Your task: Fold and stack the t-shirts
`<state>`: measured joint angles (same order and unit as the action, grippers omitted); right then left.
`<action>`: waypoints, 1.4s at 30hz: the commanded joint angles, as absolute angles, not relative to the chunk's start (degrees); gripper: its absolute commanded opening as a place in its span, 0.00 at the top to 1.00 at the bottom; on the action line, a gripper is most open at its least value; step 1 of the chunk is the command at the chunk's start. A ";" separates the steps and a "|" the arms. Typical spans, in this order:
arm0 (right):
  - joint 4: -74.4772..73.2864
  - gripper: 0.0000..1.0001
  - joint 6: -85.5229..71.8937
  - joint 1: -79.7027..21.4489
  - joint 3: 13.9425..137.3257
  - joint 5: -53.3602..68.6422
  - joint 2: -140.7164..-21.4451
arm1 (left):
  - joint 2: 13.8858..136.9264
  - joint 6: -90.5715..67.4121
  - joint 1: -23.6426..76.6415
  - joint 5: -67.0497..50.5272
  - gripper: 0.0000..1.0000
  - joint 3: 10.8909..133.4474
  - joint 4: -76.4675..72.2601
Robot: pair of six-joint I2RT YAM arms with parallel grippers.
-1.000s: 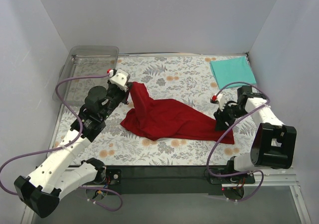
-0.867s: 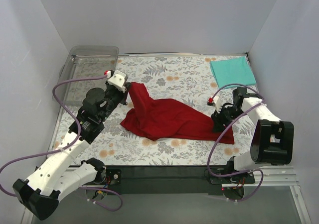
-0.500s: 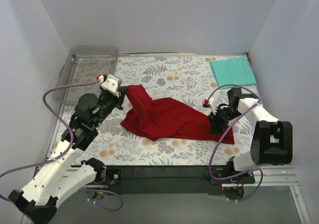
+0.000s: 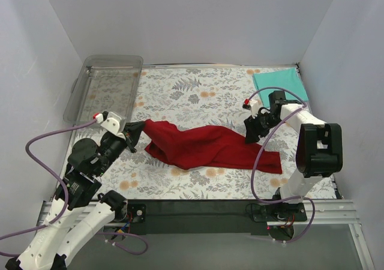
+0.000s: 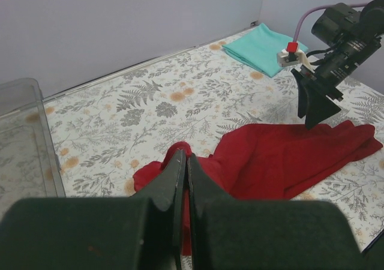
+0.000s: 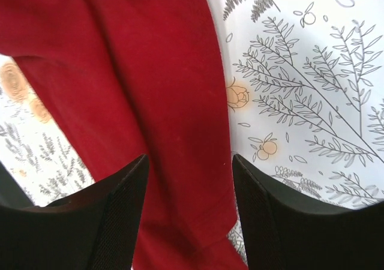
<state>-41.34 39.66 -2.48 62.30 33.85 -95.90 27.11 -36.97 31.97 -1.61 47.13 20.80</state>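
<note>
Across the floral tabletop (image 4: 198,96) the dark red t-shirt (image 4: 204,147) lies in a rumpled strip, well apart from the folded teal t-shirt (image 4: 279,84) at the far right corner. I judge I'm spreading the red one flat before folding. My left gripper (image 5: 183,162) pinches its left end tight, while my right gripper (image 6: 189,159) hangs wide open and empty over its right end and should next clamp there so both can pull it taut.
</note>
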 commanded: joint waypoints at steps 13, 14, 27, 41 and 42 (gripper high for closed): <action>-34.54 0.64 35.42 -5.89 60.38 26.37 -99.93 | 27.16 -39.28 31.64 -2.63 1.00 45.36 22.24; -34.63 0.74 35.51 -6.06 60.47 26.28 -99.84 | 27.25 -39.55 31.64 -2.90 1.00 45.00 21.37; -53.76 0.99 62.43 -9.04 62.41 47.28 -72.03 | 31.64 -45.88 31.64 -5.54 1.00 38.67 11.78; -50.32 0.59 60.26 -23.33 44.81 30.05 -59.86 | 32.61 -46.93 31.73 -8.26 1.00 38.94 12.30; -48.19 0.58 57.60 -21.29 48.04 30.49 -60.03 | 32.69 -47.02 31.73 -8.35 1.00 38.94 12.30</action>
